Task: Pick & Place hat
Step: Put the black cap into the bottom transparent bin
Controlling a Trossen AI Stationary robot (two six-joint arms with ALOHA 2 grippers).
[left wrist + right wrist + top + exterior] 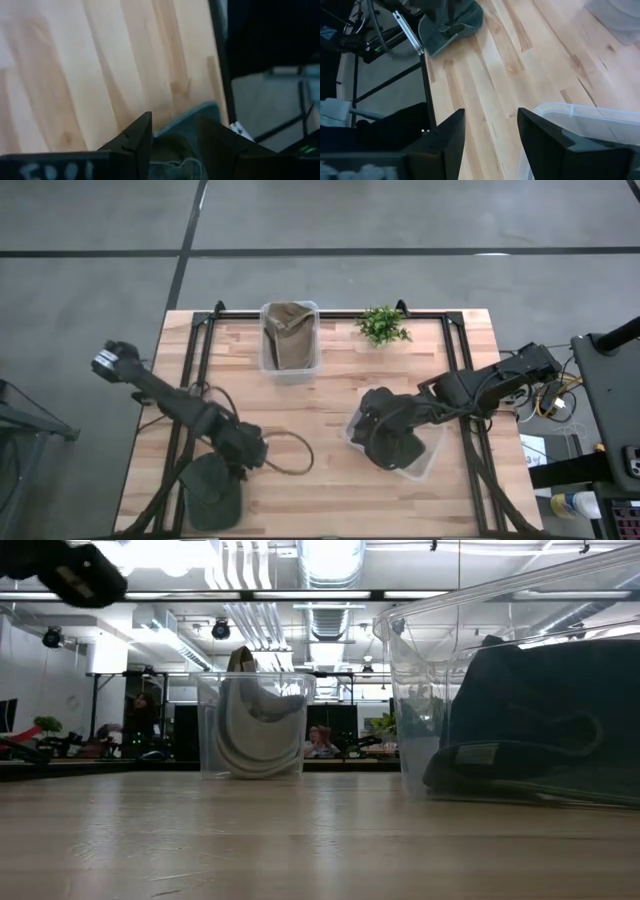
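Observation:
A dark green hat [212, 492] lies flat on the wooden table near its near-left corner, and it also shows in the right wrist view [455, 22]. My left gripper [243, 452] is raised over the hat's far edge. Its fingers are open, and the gap between them [173, 137] is empty. My right gripper [385, 435] hovers open [490, 122] over a clear bin [432, 455] right of centre. A dark blue hat [540, 710] lies in that bin. My left gripper has its fingers over the green hat's far edge [165, 150], coming from above and slanting toward the near edge. I cannot tell whether they touch the cloth. The hat rests on the table.
A second clear bin [265, 345] at the far centre holds a khaki hat [288, 335]. A small green plant [382, 326] stands to its right by the far edge. A dark cable loop [292, 455] lies beside my left gripper. Bare wood lies between the bins.

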